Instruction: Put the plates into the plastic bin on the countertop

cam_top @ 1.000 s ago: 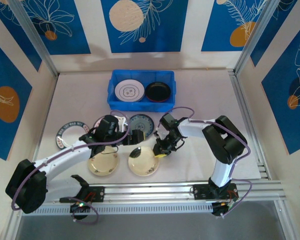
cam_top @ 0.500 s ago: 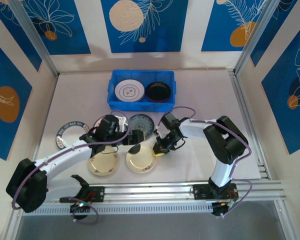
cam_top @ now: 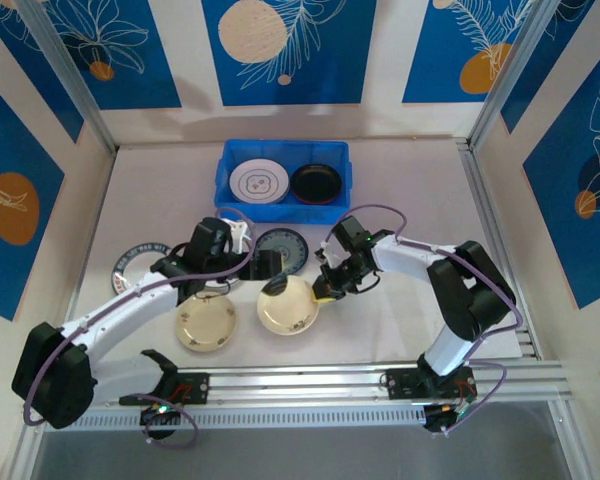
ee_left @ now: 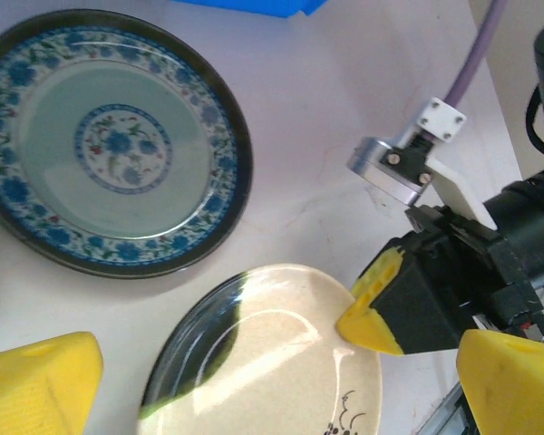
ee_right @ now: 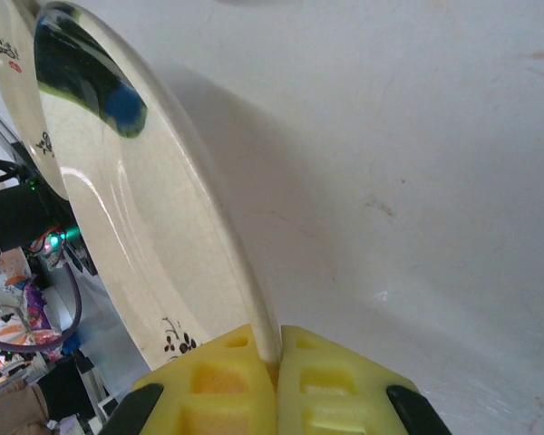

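My right gripper (cam_top: 323, 292) (ee_right: 276, 361) is shut on the right rim of a cream plate (cam_top: 286, 306) (ee_right: 136, 208) and holds it tilted off the countertop (cam_top: 410, 190). Above that same cream plate (ee_left: 272, 362) my left gripper (cam_top: 264, 272) (ee_left: 281, 390) hovers open, holding nothing. A dark teal patterned plate (cam_top: 280, 248) (ee_left: 109, 145) lies flat just beyond. Another cream plate (cam_top: 206, 323) rests near the front, under the left arm. The blue plastic bin (cam_top: 223, 172) at the back holds a white plate (cam_top: 258, 183) and a black plate (cam_top: 315, 183).
A white plate with a dark rim (cam_top: 138, 266) lies at the left, and a pink-striped plate (cam_top: 240, 240) peeks from under the left arm. Patterned walls close in three sides. A metal rail (cam_top: 310, 380) runs along the front edge.
My right gripper has shut on the cream plate's rim and raised that edge, shifting the plate slightly right and back. The left arm drew a little to the left.
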Robot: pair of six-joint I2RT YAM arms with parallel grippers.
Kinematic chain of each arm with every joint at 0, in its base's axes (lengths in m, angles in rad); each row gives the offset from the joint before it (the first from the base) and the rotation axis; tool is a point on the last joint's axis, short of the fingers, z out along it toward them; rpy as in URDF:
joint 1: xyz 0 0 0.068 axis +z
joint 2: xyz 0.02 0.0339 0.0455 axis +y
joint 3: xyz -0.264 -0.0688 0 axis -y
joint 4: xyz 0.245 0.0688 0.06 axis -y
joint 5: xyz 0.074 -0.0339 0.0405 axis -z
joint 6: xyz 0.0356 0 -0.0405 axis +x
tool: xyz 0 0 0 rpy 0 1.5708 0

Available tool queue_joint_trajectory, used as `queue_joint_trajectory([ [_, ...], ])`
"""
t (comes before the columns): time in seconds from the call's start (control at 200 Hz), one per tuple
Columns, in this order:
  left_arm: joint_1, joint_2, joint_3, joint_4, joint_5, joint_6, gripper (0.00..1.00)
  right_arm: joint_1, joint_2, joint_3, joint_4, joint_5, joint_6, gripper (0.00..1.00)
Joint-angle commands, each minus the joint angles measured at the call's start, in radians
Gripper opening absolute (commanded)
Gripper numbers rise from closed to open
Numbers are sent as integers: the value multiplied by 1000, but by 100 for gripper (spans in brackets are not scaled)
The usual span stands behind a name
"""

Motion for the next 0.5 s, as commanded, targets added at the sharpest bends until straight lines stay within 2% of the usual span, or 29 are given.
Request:
queue_joint_trajectory([
  [0.0,34,-24,25,-39,2,33,100,-18,-53,-3,-20,-36,9,0],
  [0.26,57,-2,1,36,44,7,96,-107,-120,21,-20,-82,75,0],
  [0.495,57,35,-35,119,62,-46,92,-138,-150,49,8,-112,106,0],
])
